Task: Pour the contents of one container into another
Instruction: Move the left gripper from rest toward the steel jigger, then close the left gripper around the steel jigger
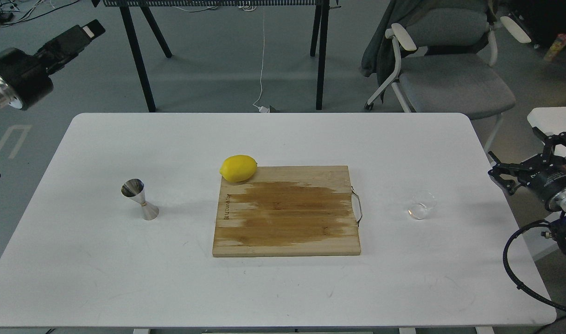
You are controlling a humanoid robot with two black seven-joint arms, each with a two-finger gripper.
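Observation:
The small clear glass cup (422,204) stands upright on the white table (283,134), to the right of the cutting board. The shiny steel jigger (139,199) stands upright on the table's left side. My right gripper (524,156) hovers at the table's right edge, right of the cup and apart from it, open and holding nothing. My left gripper (92,28) is raised high at the far left, beyond the table's back corner and far from the jigger. It looks dark and its two fingers cannot be told apart.
A wooden cutting board (287,211) with a wet patch and a metal handle lies mid-table. A yellow lemon (238,168) rests at its back left corner. A grey chair (445,69) and black table legs (139,60) stand behind.

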